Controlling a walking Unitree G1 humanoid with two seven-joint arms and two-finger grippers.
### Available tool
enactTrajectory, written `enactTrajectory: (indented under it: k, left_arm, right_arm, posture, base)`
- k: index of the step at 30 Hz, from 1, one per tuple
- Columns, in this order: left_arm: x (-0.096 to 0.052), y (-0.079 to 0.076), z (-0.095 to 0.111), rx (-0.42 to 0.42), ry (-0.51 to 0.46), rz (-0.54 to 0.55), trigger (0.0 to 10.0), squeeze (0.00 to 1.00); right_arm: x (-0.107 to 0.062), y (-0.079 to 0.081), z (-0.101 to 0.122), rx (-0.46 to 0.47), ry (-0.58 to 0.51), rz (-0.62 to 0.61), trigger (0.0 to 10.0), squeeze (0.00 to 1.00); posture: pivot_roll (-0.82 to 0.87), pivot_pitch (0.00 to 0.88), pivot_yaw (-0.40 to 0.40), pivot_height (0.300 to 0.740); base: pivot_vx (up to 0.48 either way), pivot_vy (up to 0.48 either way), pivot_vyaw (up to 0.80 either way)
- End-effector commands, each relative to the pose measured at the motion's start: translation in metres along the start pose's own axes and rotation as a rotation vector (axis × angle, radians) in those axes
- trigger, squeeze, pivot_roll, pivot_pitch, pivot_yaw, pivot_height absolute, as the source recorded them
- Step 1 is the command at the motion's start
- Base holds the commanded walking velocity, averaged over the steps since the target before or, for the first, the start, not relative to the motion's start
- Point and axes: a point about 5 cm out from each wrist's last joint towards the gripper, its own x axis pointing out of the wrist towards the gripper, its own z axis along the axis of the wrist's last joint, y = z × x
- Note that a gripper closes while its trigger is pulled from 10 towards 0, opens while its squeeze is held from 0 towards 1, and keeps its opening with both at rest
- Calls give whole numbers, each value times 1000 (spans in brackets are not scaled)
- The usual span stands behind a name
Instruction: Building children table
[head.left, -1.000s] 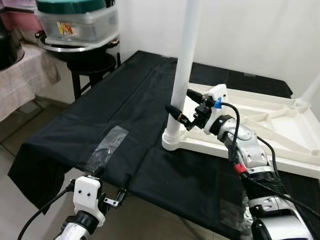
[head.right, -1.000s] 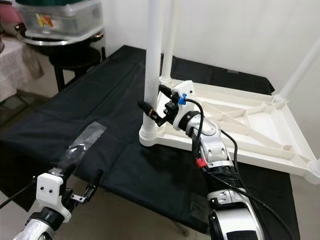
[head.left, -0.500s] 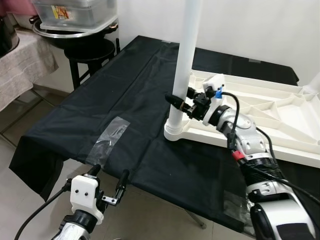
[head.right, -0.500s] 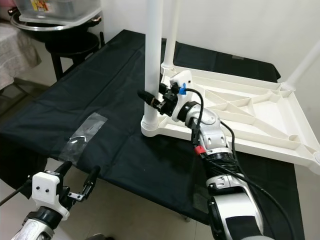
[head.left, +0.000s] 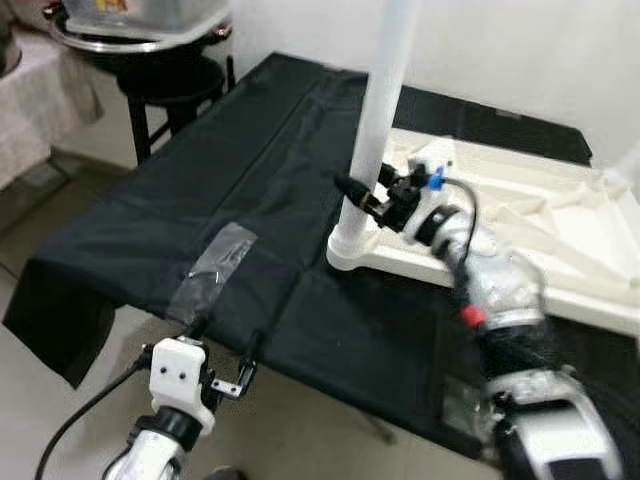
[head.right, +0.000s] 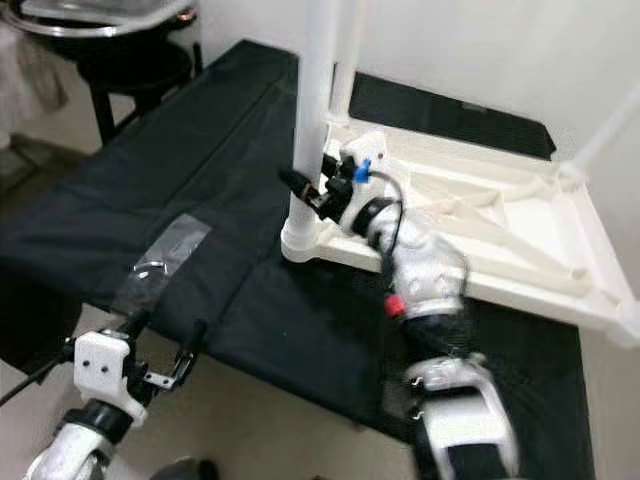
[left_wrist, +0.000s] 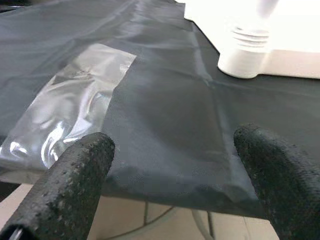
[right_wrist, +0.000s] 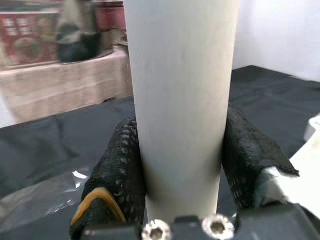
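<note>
The right gripper (head.left: 366, 200) stays clamped on the white table leg (head.left: 377, 120), which stands upright in the corner socket of the upturned tabletop (head.left: 560, 235). Only the camera has shifted; seating looks unfinished. The left gripper (head.left: 222, 348) hangs spread wide, empty, by the black cloth (head.left: 200, 190).

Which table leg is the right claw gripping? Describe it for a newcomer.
On the black cloth lies an upturned white tabletop. The leg stands upright in its nearest corner socket, clamped in the right claw; the other legs stand at farther corners.

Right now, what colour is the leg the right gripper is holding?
White; the table leg shows best in the right wrist view.
</note>
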Motion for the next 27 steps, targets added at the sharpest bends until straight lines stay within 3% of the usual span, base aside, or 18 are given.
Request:
enactTrajectory:
  k: [1,2,3,4,5,9,10,14,15,16,17,20,22,23,24,25,27]
  left_arm:
    - [-2,-2,-4,19,14,6,10000,0]
    - [-1,-2,-6,32,15,9,10000,0]
    - [-1,-2,-6,32,15,9,10000,0]
    - [0,-2,-8,26,16,8,10000,0]
    - [2,-2,-10,9,17,1,10000,0]
    - [4,-2,-11,-14,18,-13,10000,0]
    - [5,-3,-12,-14,17,-16,10000,0]
    - [5,-3,-12,-14,16,-16,10000,0]
    - [4,-3,-12,-13,17,-13,10000,0]
    - [4,-3,-12,-13,17,-13,10000,0]
    - [3,-4,-11,-13,17,-13,10000,0]
    - [1,-5,-10,-14,13,-15,10000,0]
    - [1,-5,-10,-14,13,-15,10000,0]
    - [0,-5,-10,-14,12,-16,10000,0]
    - [0,-5,-10,-14,12,-16,10000,0]
    - [-1,-6,-9,-15,10,-18,10000,0]
    - [-2,-8,-7,-18,7,-23,10000,0]
  right_arm:
    - [-22,17,-46,-42,193,-217,0,0]
    - [-32,45,-65,1,250,-317,0,0]
    - [-32,45,-65,1,250,-317,0,0]
    - [-36,61,-73,36,281,-349,0,0]
    - [-35,66,-74,53,289,-343,0,0]
    - [-30,63,-69,69,280,-319,0,0]
    - [-29,66,-67,88,292,-289,10000,0]
    - [-28,71,-65,119,305,-265,10000,0]
    - [-26,79,-53,156,281,-184,10000,302]
    - [-26,79,-53,156,281,-184,10000,302]
    - [-26,79,-47,167,259,-156,10000,1000]
    - [-23,79,-27,206,161,37,10000,1000]
    - [-23,79,-27,206,161,37,10000,1000]
    - [-25,82,-23,225,140,156,10000,1000]
    - [-25,82,-23,225,140,156,10000,1000]
    - [-29,81,-22,200,133,274,10000,1000]
    - [-33,64,-24,140,143,395,10000,1000]
  posture:
    - [91,157,-131,740]
    - [85,140,-116,740]
    - [85,140,-116,740]
    - [85,129,-117,740]
    - [67,116,-116,740]
    - [56,110,-112,740]
    - [49,106,-106,740]
    - [49,108,-104,740]
    - [52,117,-102,740]
    - [52,117,-102,740]
    - [54,122,-100,740]
    - [49,136,-100,740]
    - [49,136,-100,740]
    - [48,139,-103,740]
    - [48,139,-103,740]
    - [49,148,-104,740]
    - [54,166,-109,740]
  base:
    - [0,0,0]
    - [0,0,0]
    - [0,0,0]
    - [0,0,0]
    - [0,0,0]
    - [0,0,0]
    - [0,0,0]
    - [0,0,0]
    - [0,0,0]
    - [0,0,0]
    - [0,0,0]
    - [0,0,0]
    - [0,0,0]
    - [0,0,0]
    - [0,0,0]
    - [0,0,0]
    - [0,0,0]
